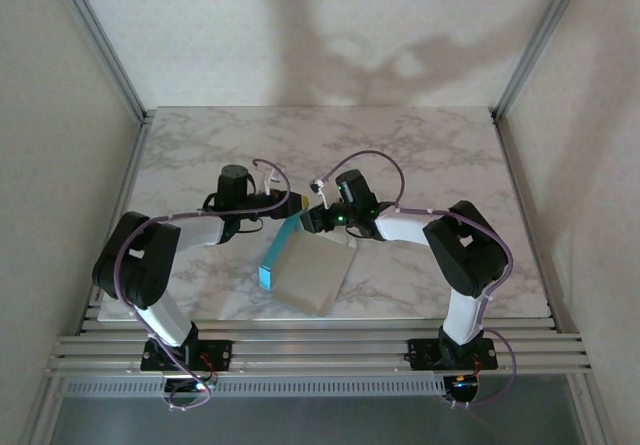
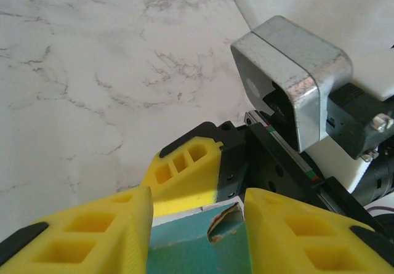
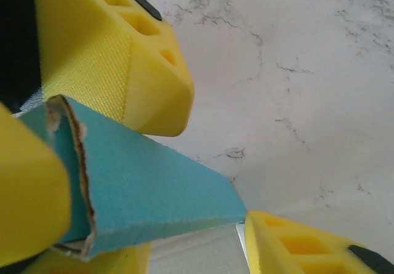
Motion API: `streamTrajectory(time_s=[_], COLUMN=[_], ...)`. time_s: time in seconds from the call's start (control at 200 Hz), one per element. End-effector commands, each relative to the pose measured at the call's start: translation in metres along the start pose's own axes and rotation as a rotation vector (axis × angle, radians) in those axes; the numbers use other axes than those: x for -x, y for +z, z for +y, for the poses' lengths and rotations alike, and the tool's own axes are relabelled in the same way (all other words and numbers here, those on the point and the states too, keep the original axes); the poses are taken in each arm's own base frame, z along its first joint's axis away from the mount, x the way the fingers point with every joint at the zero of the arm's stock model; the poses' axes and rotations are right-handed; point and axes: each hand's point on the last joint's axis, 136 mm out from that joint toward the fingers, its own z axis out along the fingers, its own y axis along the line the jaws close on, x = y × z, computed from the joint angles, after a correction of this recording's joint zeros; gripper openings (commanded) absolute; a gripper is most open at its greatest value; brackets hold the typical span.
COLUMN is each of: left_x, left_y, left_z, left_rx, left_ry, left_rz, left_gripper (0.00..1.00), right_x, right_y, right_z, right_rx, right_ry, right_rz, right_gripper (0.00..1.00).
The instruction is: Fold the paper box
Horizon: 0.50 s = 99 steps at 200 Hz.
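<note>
Box (image 1: 310, 270) on bench (image 1: 200, 145), blue side raised. Left end effector (image 2: 197, 215) clamps box edge. Right end effector (image 3: 117, 169) straddles box edge; grip cannot tell.

No text, label, brand or number can be read in any of the views. The turquoise face of the paper box (image 3: 154, 181) is plain, and I can make out no print on it.
</note>
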Motion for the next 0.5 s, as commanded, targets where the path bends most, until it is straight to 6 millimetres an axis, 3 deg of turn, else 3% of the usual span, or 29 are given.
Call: streamTrajectory(time_s=[0.0,0.265,0.491], left_x=[0.007,0.008,0.01], left_y=[0.002,0.005,0.007], left_z=[-0.005,-0.003,0.001], left_rx=[-0.064,-0.099,-0.098], left_ry=[-0.006,-0.018,-0.017], left_rz=[0.01,0.039,0.055], left_gripper=[0.41,0.38,0.37], right_x=[0.017,0.018,0.021], right_y=[0.007,0.015,0.017], right_z=[0.006,0.002,-0.007], right_rx=[0.024,-0.012,-0.079], right_ry=[-0.047,-0.07,-0.081], right_rz=[-0.053,-0.071,-0.1], right_gripper=[0.43,0.42,0.32])
